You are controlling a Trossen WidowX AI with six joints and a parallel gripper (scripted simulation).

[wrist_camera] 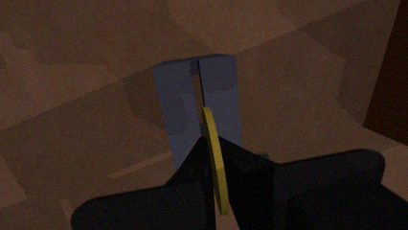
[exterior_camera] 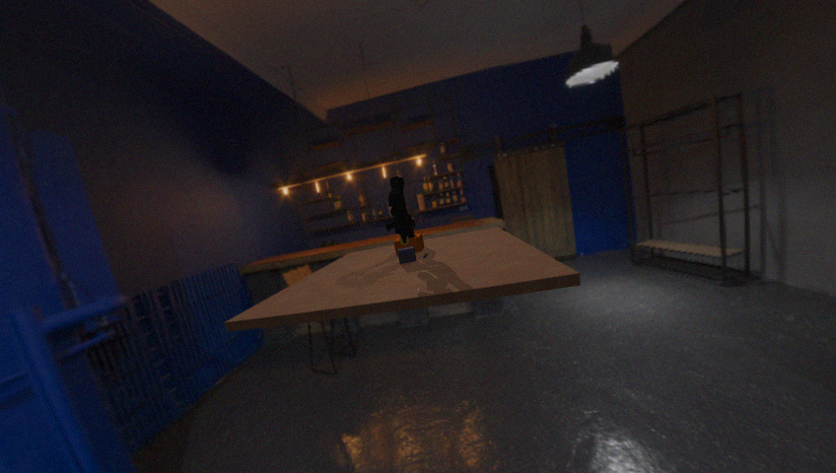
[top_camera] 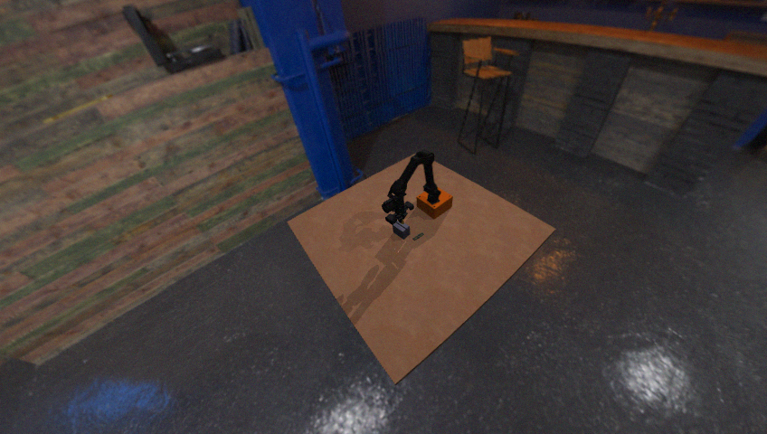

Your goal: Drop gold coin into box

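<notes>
In the top view, the grey box point(top_camera: 401, 230) sat on the brown desk point(top_camera: 430, 301) toward the far corner, with the black arm point(top_camera: 414, 172) bent over it and the claw point(top_camera: 396, 217) hanging directly above its lid. Just to the right of the box lay the small dark-green holder point(top_camera: 418, 235), and beyond that, closer to the far corner, stood the arm's orange base block point(top_camera: 434, 202).

The wrist view showed the claw point(wrist_camera: 216, 182) clenched on the gold coin point(wrist_camera: 215, 158), gripping it by its lower part so that it stood edge-on between the dark fingers. The coin's free end reached over the grey box point(wrist_camera: 178, 107), lying along the narrow slot point(wrist_camera: 196, 91) in the lid and closely lined up with it. Whether the coin touched the lid could not be told. A sliver of the dark-green holder point(wrist_camera: 263, 156) peeked out just right of the box, behind the claw.
</notes>
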